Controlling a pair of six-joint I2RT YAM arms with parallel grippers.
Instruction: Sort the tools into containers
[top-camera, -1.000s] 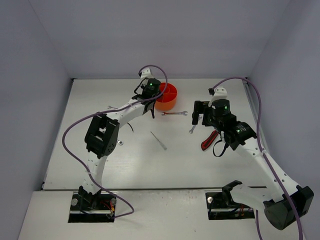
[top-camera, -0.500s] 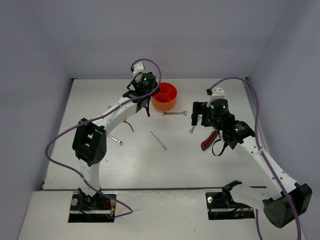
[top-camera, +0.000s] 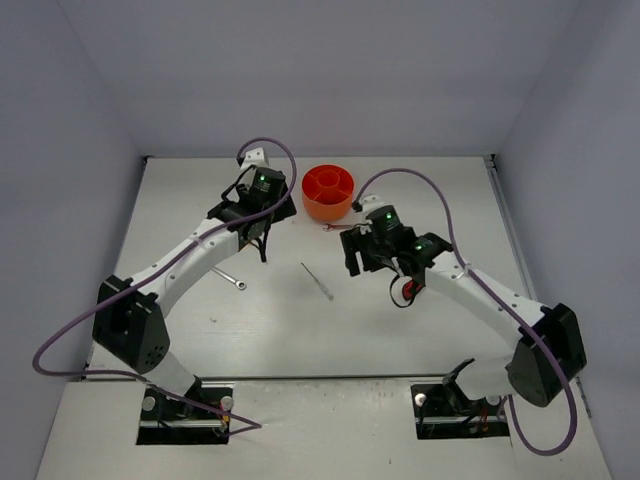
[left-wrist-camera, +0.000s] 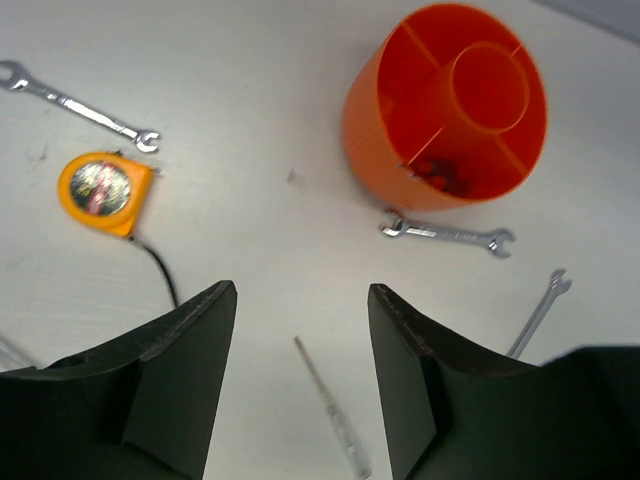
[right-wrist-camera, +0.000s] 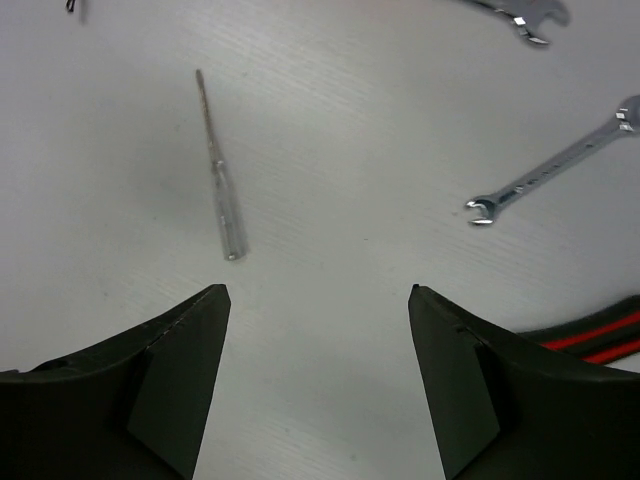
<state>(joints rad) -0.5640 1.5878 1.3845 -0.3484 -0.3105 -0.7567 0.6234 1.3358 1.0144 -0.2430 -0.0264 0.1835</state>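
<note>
The round orange tub (top-camera: 328, 190) with dividers stands at the back middle; it also shows in the left wrist view (left-wrist-camera: 445, 105), with something small in its near compartment. My left gripper (top-camera: 262, 240) is open and empty, above the table left of the tub. Its wrist view shows the yellow tape measure (left-wrist-camera: 100, 190), a wrench (left-wrist-camera: 80, 105) beyond it, a wrench (left-wrist-camera: 445, 235) below the tub, and a thin screwdriver (left-wrist-camera: 330, 420). My right gripper (top-camera: 353, 258) is open and empty, right of the screwdriver (top-camera: 318, 281) (right-wrist-camera: 220, 170). A wrench (right-wrist-camera: 550, 170) and the red-black knife (right-wrist-camera: 600, 335) lie to its right.
Another wrench (top-camera: 232, 279) lies on the table left of centre, under the left arm. A further wrench end (right-wrist-camera: 515, 15) shows at the top of the right wrist view. Grey walls close in the table on three sides.
</note>
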